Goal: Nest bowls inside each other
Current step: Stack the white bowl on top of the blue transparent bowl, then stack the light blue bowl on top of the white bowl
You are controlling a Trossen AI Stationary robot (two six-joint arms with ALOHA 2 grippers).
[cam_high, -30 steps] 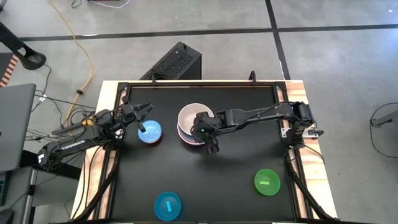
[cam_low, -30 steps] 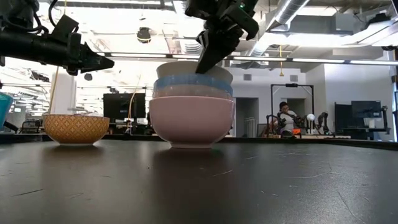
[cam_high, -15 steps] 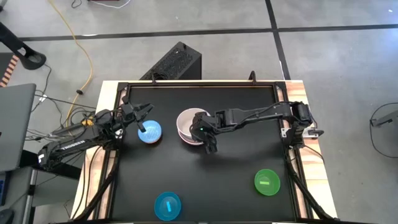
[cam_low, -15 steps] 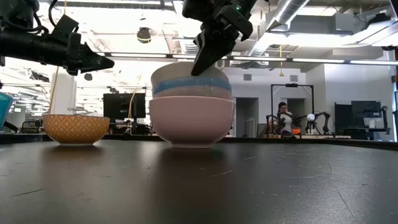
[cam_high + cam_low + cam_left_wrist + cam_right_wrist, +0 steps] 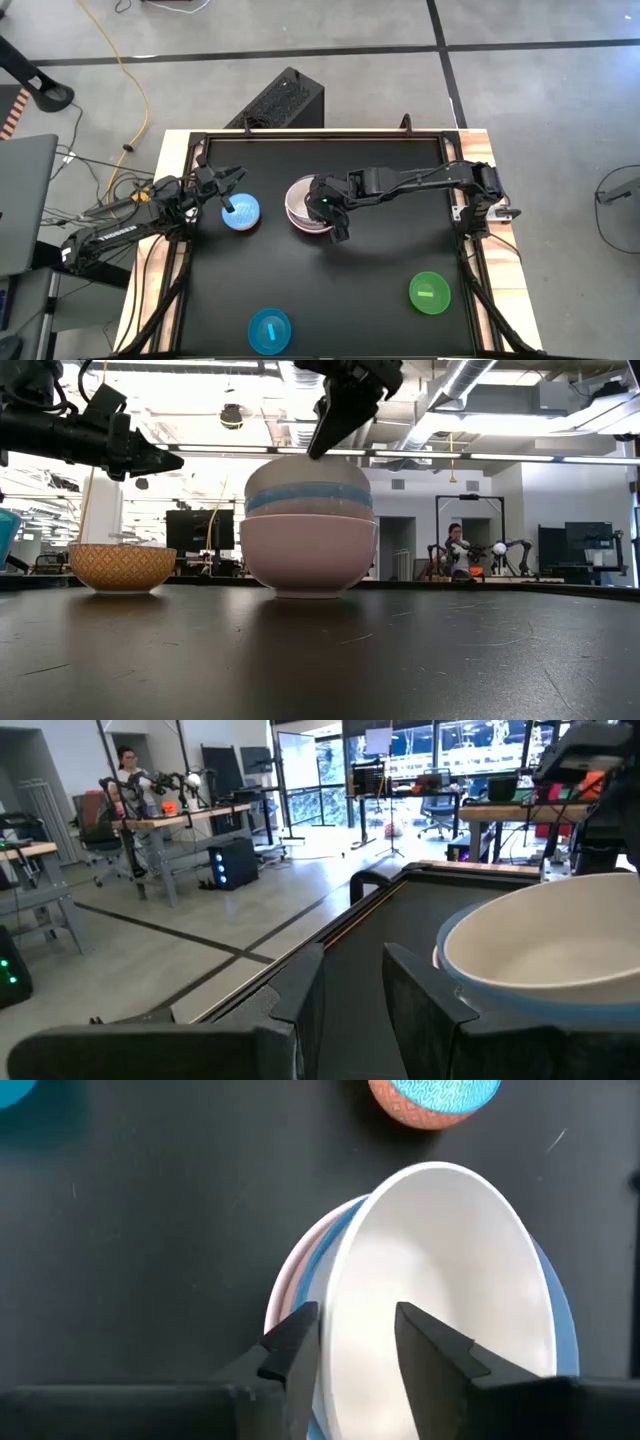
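Observation:
A pink bowl (image 5: 308, 555) stands on the black table with a blue bowl (image 5: 308, 497) in it. A white bowl (image 5: 440, 1280) sits on top, off-centre in the stack (image 5: 303, 205). My right gripper (image 5: 355, 1345) hangs open just above the white bowl's rim (image 5: 322, 440), one finger to each side, touching nothing. My left gripper (image 5: 230, 190) waits open at the left, above a small light-blue bowl (image 5: 240, 212). That bowl has an orange patterned outside (image 5: 120, 568). A green bowl (image 5: 430, 293) and a cyan bowl (image 5: 269, 331) rest near the front edge.
The table has a raised black frame (image 5: 320, 135) along its edges. A dark box (image 5: 280, 100) and cables lie on the floor beyond the far edge. A person sits at a desk (image 5: 458, 550) in the room behind.
My right gripper has opened and let go of the white bowl, but still hangs at its rim. The white bowl, first propped high and off toward the far side, still sits tilted and propped up in the blue bowl.

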